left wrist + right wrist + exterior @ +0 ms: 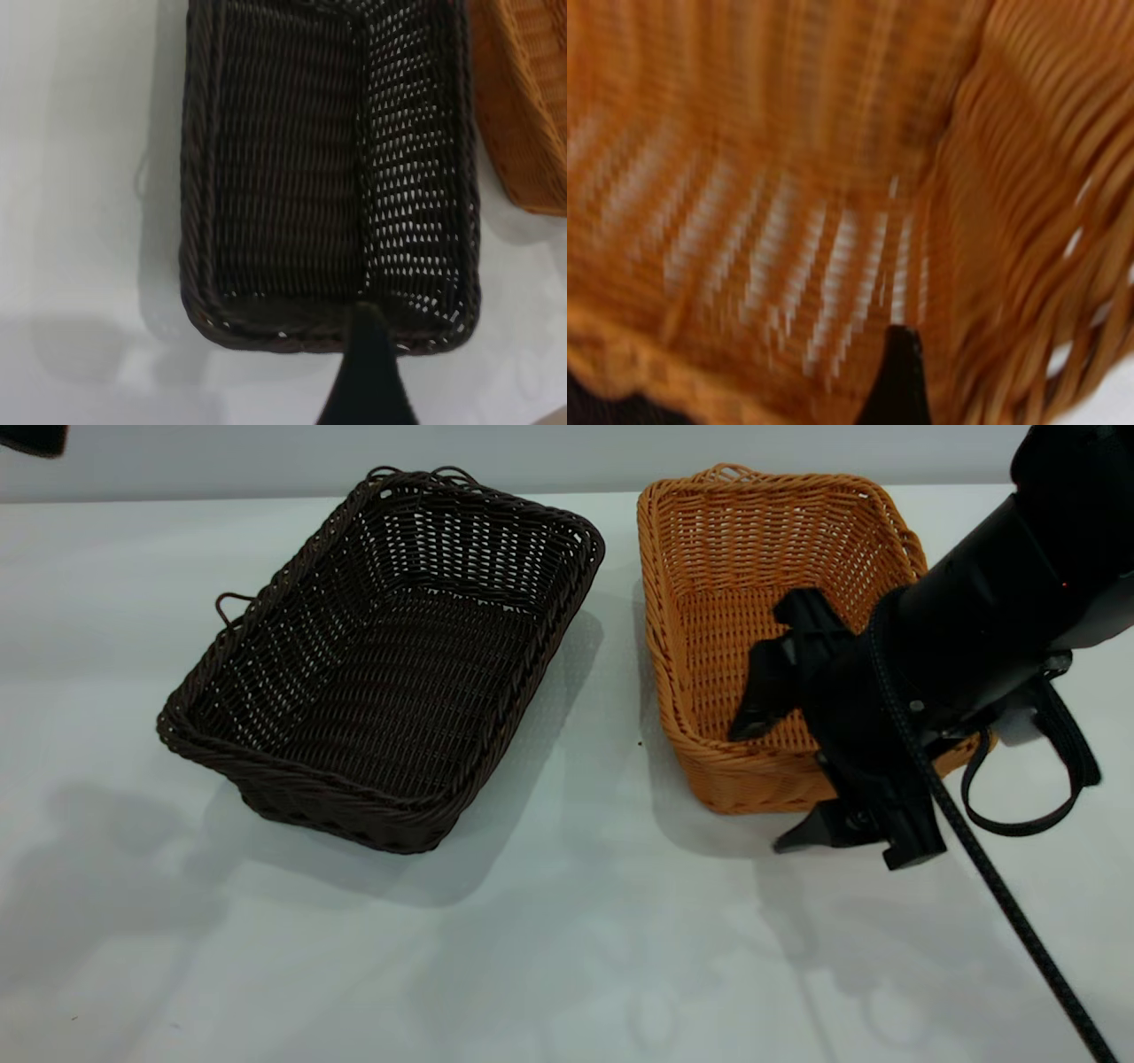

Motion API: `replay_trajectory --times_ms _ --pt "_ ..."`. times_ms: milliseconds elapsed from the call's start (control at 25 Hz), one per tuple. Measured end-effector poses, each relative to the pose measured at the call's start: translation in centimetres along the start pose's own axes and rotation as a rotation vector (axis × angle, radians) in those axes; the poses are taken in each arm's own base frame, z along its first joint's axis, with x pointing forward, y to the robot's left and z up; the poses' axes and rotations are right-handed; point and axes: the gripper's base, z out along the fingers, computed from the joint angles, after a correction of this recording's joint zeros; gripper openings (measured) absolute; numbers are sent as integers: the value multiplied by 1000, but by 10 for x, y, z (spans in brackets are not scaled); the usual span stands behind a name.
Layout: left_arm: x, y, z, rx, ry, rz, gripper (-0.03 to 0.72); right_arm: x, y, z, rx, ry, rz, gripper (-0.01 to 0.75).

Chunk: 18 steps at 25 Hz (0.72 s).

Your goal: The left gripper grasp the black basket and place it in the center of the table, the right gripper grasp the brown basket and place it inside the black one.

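Wicker, dark brown-black, makes up the black basket (381, 660), which is sitting on the white table (567, 957) towards the left of the exterior view, turned at an angle with its small wire loops showing at the far rim and at the left side. Just beside it, to the right and not touching, the brown basket (762, 629) is resting flat on the same surface.

The right gripper (780, 779) is straddling the near wall of the brown basket — one finger is reaching down inside the tray, the other is hanging outside over the tabletop, and the jaws are standing spread with the braided rim between them, not yet clamped. Its braided cable and looped strap are trailing off to the right. In the right wrist view, orange weave is filling the frame, blurred, with one dark fingertip (897, 376) against the basket's inner wall.

The left gripper (368, 372) is hovering above the short end of the black basket in the left wrist view; only one finger is showing, so whether it is released or clenched I cannot tell.
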Motion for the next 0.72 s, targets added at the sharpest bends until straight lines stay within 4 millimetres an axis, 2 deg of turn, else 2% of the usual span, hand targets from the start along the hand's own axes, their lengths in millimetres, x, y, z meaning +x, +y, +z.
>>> replay_trajectory --times_ms 160,320,480,720 --pt "-16 10 13 -3 14 -2 491 -5 5 2 -11 -60 71 575" --pt "-35 24 29 -36 20 17 491 -10 14 15 -13 -120 87 566" --pt "-52 40 55 -69 24 17 491 -11 18 28 -6 -115 97 561" --pt "-69 48 110 -67 62 23 491 -9 22 31 -12 -90 99 560"
